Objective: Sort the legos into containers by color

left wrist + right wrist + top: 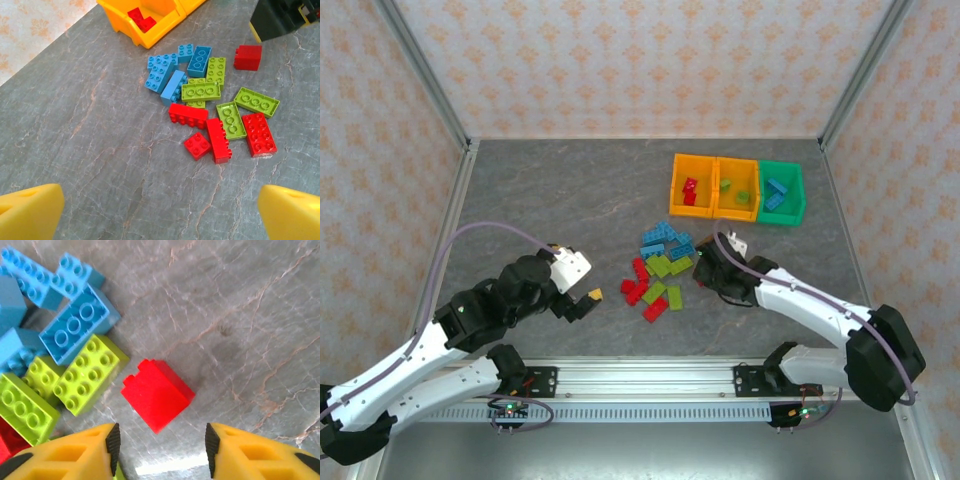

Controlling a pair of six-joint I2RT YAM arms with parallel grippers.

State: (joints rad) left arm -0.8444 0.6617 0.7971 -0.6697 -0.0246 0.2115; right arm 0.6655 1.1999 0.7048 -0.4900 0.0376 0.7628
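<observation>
Our right fingers (85,452) stand apart over a lone red brick (157,394), nothing clamped.

The brick lies on its side on the grey surface (570,190), studs turned away, just right of the legos (658,270) heaped mid-surface and touching none of them. We judge it light, rigid and slick-walled, so we would close on its two flat opposite faces, low and square, since a corner grip could let it twist or squirt out. The nearest lime brick (90,372) sits close enough to be nudged. Our left fingers (30,210) are spread wide and empty, near the heap's left side. The bins (737,188) wait beyond; the left orange one (678,190) already holds red.
</observation>
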